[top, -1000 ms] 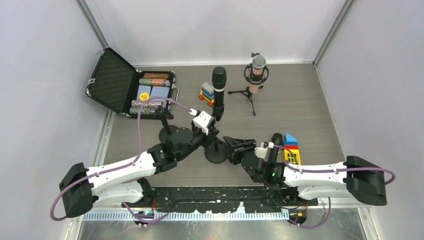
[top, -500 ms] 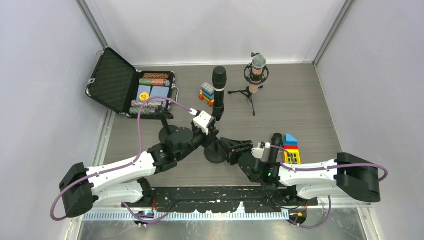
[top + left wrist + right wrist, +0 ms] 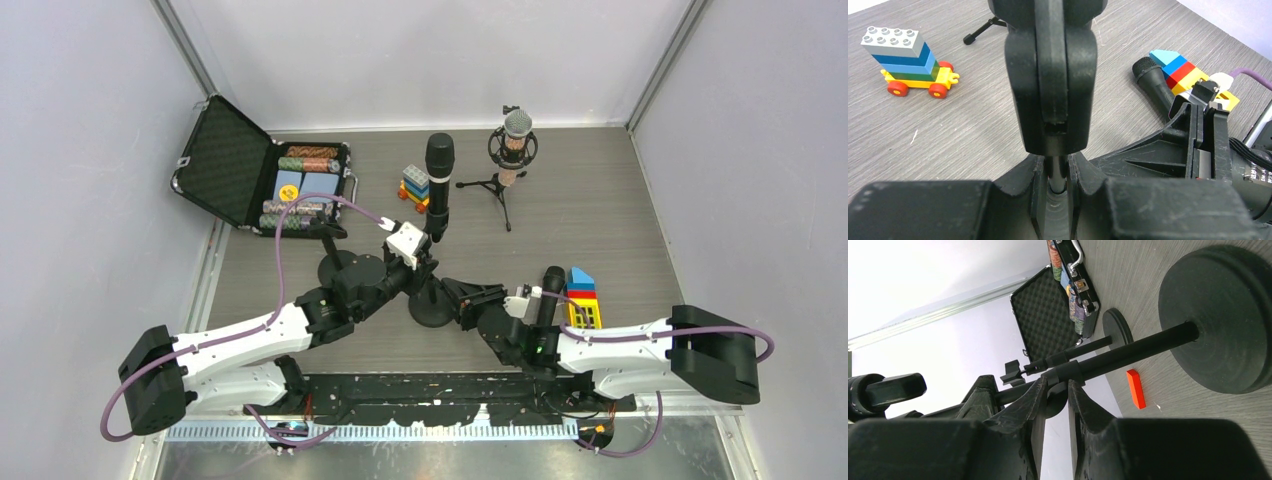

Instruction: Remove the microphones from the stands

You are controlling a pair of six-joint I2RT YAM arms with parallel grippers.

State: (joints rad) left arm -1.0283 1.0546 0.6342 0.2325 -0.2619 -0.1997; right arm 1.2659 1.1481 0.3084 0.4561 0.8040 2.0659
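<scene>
Top external view: black mic stands upright in clip of stand, mid table. L gripper jaws narrow, pinching stand pole just under clip. R gripper jaws narrow, not yet clamped on same pole, nr base disc.

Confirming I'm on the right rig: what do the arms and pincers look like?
The left arm and right arm have white links and black joints, each trailing a purple cable. The left pincer and right pincer are black with two wedge-shaped fingers. A white block sits at the left wrist; a green light shows on the right arm.
</scene>
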